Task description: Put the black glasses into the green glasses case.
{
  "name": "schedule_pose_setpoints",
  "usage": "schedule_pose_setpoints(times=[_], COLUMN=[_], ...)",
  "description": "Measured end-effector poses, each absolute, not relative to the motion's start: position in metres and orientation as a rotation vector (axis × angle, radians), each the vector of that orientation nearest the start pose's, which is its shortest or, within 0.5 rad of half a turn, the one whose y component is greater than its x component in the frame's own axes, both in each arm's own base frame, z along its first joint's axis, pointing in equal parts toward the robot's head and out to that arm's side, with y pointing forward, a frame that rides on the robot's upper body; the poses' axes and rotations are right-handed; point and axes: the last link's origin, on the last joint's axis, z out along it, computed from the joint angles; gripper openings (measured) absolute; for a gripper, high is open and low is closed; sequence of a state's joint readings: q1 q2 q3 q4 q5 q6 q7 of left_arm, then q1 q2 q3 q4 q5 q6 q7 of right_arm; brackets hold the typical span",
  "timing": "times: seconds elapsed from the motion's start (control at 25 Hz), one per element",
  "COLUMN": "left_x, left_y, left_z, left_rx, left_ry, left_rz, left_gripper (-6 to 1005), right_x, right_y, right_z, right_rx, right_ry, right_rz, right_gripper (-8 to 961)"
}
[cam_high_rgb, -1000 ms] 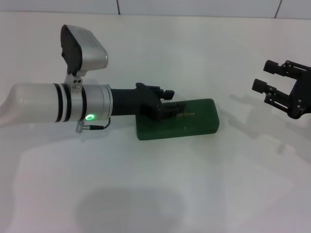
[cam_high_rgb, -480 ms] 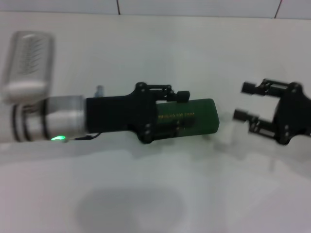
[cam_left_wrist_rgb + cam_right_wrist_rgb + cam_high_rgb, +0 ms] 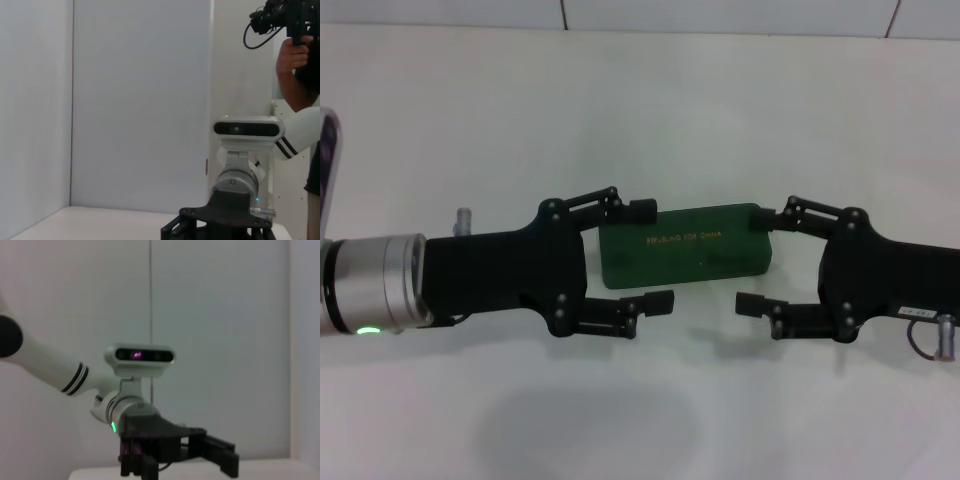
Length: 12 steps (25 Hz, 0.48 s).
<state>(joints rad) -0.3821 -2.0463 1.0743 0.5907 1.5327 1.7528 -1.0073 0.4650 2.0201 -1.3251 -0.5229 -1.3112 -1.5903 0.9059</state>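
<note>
Left gripper (image 3: 645, 255) is spread wide at the left end of the green glasses case (image 3: 683, 245), nothing held. Case lies shut on the table (image 3: 640, 100). Right gripper (image 3: 757, 258) is likewise spread, empty. Black glasses not seen; probably inside, task judged near done.

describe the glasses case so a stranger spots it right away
On the white table, look midway between the left gripper and the right gripper, both open and facing each other. The green glasses case lies shut there: the only green thing, with gold lettering on its lid.
</note>
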Motion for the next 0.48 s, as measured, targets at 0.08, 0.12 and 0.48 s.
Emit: schedule_pose_setpoints(times=[0.08, 0.12, 0.48], left_x=[-0.245, -0.245, -0.255], left_y=[0.269, 0.268, 0.250], left_z=[-0.012, -0.012, 0.001], left_rx=[-2.783, -2.784, -2.780], left_ry=[-0.132, -0.134, -0.079], left_rz=[-1.102, -1.105, -1.158], left_gripper=[760, 800, 893], right_x=[0.223, 0.223, 0.225], right_y=[0.296, 0.296, 0.293], right_z=[-0.035, -0.036, -0.040], right_rx=[-2.784, -2.786, -2.792], right_ry=[0.006, 0.004, -0.024], right_rz=[1.038, 1.031, 1.010], right_gripper=[796, 807, 825])
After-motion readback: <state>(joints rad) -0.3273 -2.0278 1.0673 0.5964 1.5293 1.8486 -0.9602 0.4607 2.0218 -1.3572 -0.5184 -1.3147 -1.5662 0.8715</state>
